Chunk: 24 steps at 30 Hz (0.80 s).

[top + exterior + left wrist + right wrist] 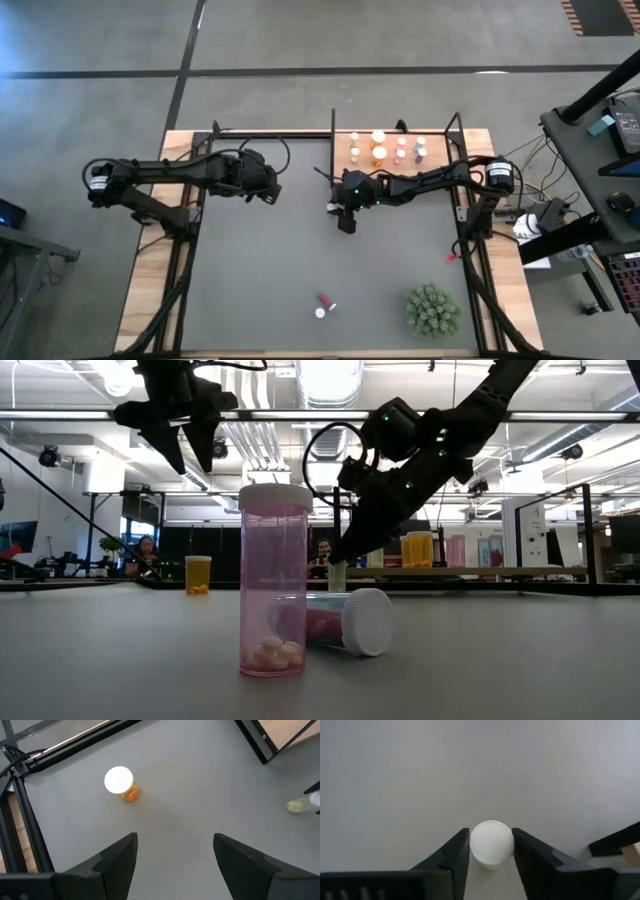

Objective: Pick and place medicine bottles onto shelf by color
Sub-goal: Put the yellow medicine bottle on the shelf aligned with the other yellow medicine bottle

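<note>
My right gripper (490, 832) stands near the mat's middle (346, 222), shut on a small pale green medicine bottle with a white cap (340, 576). My left gripper (175, 840) hangs open above the mat's far left part (267, 188), over an upright orange bottle (122, 784) that it does not touch. The shelf (343, 160) at the far edge carries several orange, pink and pale bottles standing on its board. Near the front edge one pink bottle (273, 580) stands upright and a blue one lies on its side. My right gripper pinches the pale green bottle at its round white cap (491, 845), one finger on each side of the cap. The fingers slant down at it from the table's right and far side. The bottle is upright below them; I cannot tell whether its base is on the mat.
A green spiky plant (432, 310) sits at the mat's near right corner. Black frame posts (458, 170) rise beside the shelf. The dark grey mat (250, 270) lies bare between the arms and the pink and blue bottles. People sit in the room beyond the table.
</note>
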Each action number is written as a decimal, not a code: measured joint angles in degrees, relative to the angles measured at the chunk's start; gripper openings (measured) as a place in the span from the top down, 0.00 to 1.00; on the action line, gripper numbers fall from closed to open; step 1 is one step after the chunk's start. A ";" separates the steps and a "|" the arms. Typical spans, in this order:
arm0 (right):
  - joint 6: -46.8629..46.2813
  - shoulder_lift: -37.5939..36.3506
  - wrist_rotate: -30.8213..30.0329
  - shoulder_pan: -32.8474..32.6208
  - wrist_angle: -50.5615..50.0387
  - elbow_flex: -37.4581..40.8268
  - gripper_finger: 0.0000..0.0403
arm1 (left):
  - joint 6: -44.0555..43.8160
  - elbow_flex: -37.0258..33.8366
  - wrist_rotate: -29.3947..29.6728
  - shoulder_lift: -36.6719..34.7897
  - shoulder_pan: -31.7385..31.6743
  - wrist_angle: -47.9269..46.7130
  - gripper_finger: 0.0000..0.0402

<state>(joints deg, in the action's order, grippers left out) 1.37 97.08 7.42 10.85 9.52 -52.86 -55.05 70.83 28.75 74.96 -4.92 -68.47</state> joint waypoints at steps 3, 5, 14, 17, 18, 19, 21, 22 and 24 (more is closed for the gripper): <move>0.02 0.00 0.00 0.00 0.01 0.00 0.72 | 0.00 0.00 0.00 0.00 -0.01 0.00 0.39; 0.04 -0.12 0.00 0.00 -0.23 0.00 0.74 | -0.02 0.00 0.00 0.00 -0.01 0.00 0.39; -1.10 -7.08 -0.02 0.03 -8.25 0.00 0.70 | -0.01 0.00 0.00 0.00 0.01 0.00 0.39; -0.22 -10.88 -0.05 0.52 -12.49 0.00 0.70 | 0.00 0.00 0.00 0.00 -0.01 0.00 0.39; 0.07 -12.06 -0.10 0.84 -13.75 0.00 0.71 | 0.00 0.00 0.00 0.00 -0.01 0.00 0.39; 0.18 -13.22 -0.43 1.24 -15.33 0.00 0.71 | 0.00 0.00 0.00 0.00 0.01 0.00 0.39; 0.24 -15.17 -3.26 2.19 -17.42 0.06 0.71 | 0.00 0.00 0.00 0.00 0.01 0.00 0.39; 0.26 -16.05 -5.37 2.75 -18.05 0.23 0.71 | 0.00 0.00 0.01 0.00 0.00 0.00 0.39; -0.28 -17.49 -10.32 4.17 -18.70 1.03 0.70 | 0.00 0.00 0.00 0.00 0.00 0.00 0.39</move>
<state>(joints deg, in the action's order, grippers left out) 1.09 79.59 -2.90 15.03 -9.18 -51.83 -55.05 70.83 28.75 74.96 -4.92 -68.47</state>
